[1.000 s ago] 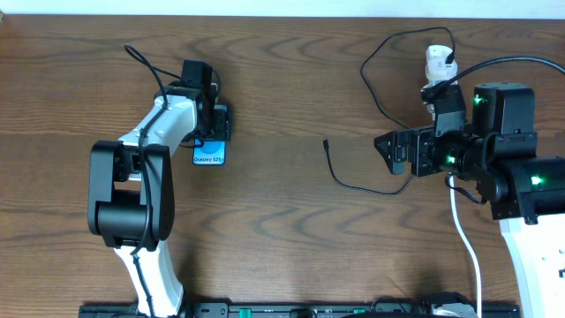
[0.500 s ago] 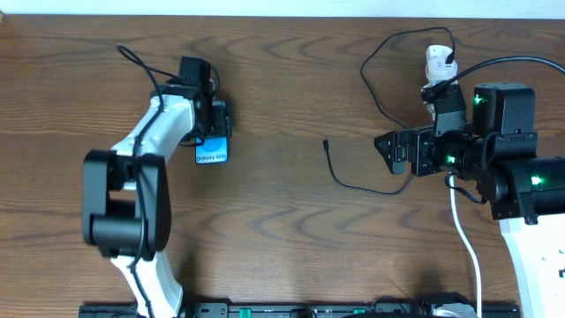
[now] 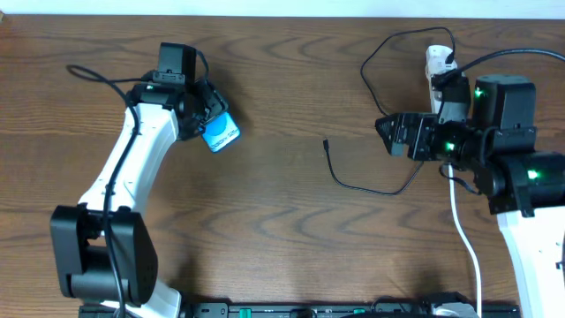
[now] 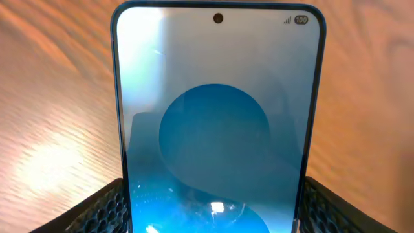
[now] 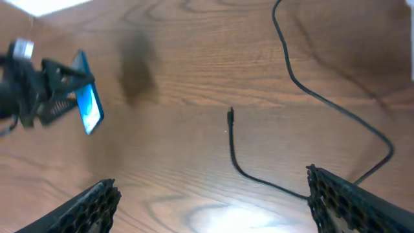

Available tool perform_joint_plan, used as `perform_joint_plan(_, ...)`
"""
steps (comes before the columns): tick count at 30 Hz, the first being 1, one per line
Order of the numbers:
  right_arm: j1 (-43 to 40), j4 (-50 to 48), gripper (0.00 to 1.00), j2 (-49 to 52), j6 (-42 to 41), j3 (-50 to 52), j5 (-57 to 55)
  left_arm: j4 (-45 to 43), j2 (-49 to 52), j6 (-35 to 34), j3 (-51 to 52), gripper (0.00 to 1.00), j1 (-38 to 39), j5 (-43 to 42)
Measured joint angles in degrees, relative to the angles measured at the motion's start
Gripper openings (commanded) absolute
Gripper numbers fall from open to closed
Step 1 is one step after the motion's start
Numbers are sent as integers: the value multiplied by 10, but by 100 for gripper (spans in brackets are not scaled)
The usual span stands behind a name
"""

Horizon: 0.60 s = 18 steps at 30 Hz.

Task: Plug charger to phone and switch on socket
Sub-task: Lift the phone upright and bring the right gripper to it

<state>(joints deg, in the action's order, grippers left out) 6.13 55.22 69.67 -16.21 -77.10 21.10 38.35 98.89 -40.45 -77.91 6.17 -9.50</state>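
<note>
Right gripper point(image 5: 212, 180) hangs with jaws spread wide and empty above the charger point(image 5: 231, 123), whose connector tip lies loose on the table point(image 3: 265, 230), centre-right. Well to the left, the left gripper point(image 3: 208, 124) pinches the phone point(image 3: 221, 134) by its long edges, lifted and tilted. Far right, the socket point(image 3: 435, 62) seems to hold the charger's plug. Phone grasped, I judge; connecting and switching remain. No containers show.
</note>
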Motion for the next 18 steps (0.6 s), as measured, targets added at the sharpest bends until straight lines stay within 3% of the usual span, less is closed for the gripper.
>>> perform_joint_plan(11, 64, -68, 88, 82, -70, 0, 35, 3, -20, -319, 0, 8, 0, -140)
perform_joint_plan(18, 127, -146, 81, 129, -90, 0, 46, 3, -20, -410, 0, 8, 0, -217)
